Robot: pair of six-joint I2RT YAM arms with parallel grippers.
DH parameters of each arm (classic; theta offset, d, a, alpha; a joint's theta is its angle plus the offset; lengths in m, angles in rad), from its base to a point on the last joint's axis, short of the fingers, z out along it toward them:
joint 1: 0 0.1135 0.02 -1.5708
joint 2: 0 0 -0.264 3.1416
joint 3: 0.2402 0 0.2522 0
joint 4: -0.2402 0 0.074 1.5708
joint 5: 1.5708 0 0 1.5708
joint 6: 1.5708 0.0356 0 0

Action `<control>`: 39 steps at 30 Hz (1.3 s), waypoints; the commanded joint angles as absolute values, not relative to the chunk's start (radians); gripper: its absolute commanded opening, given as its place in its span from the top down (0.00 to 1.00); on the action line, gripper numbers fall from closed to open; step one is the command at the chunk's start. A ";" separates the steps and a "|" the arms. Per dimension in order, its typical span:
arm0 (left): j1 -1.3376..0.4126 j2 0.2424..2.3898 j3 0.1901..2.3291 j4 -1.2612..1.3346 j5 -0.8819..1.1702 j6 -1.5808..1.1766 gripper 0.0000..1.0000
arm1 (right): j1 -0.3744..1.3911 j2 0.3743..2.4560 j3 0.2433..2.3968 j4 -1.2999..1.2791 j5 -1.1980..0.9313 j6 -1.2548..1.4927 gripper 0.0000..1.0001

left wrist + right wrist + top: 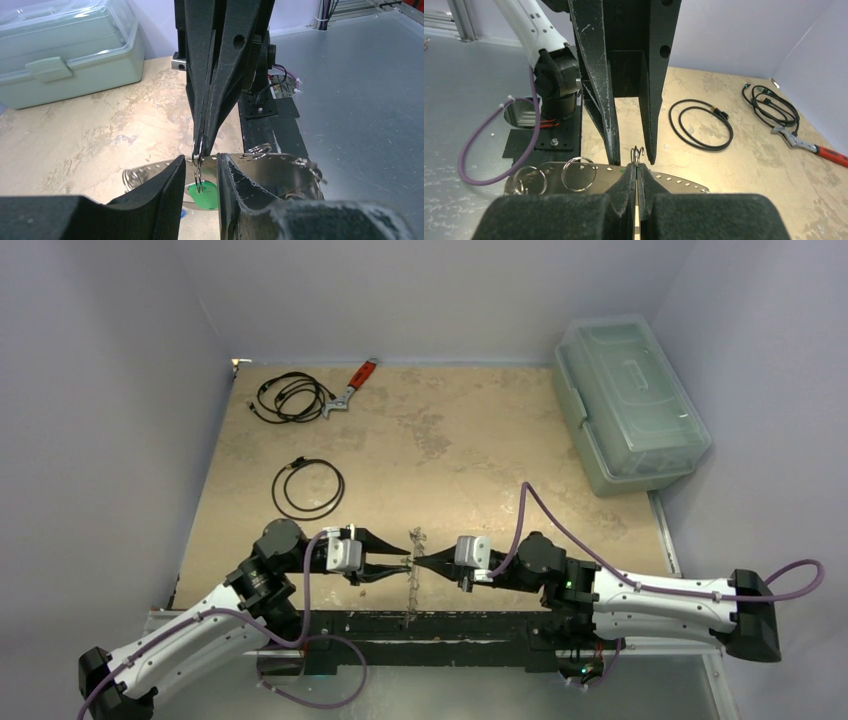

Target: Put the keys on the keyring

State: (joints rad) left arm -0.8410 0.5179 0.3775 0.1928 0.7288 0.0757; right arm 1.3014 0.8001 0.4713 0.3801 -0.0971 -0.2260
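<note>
While facing tip to tip over the near edge of the worktop [450,440], differ in grip. Right pincer [636,172]: clenched on the top of a small split ring [198,167], fingers pressed flat together. Hanging from that ring, just below it — the green-tagged key [204,196]. Left pincer [200,161]: released, fingers parted to either side of ring and tag, apparently touching neither. Running crosswise right at the meeting tips, the keyring [674,182] — a thin perforated grey band with more loose rings along its edge. Farther back on the worktop: coiled black cables [309,488], a red-handled wrench [352,386], and a pale lidded box [628,405] at the right.
</note>
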 commanded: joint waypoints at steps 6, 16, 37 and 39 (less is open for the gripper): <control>-0.846 0.534 0.407 0.203 0.754 0.095 0.80 | 1.301 0.791 0.524 0.444 -0.094 -0.235 1.00; -0.846 0.551 0.409 0.206 0.765 0.090 0.92 | 1.301 0.787 0.517 0.460 -0.100 -0.232 1.00; -0.836 0.496 0.498 0.008 0.697 0.273 1.00 | 1.301 0.804 0.526 0.462 -0.116 -0.225 0.80; -0.834 0.498 0.509 0.002 0.691 0.280 1.00 | 1.301 0.813 0.529 0.458 -0.104 -0.224 0.77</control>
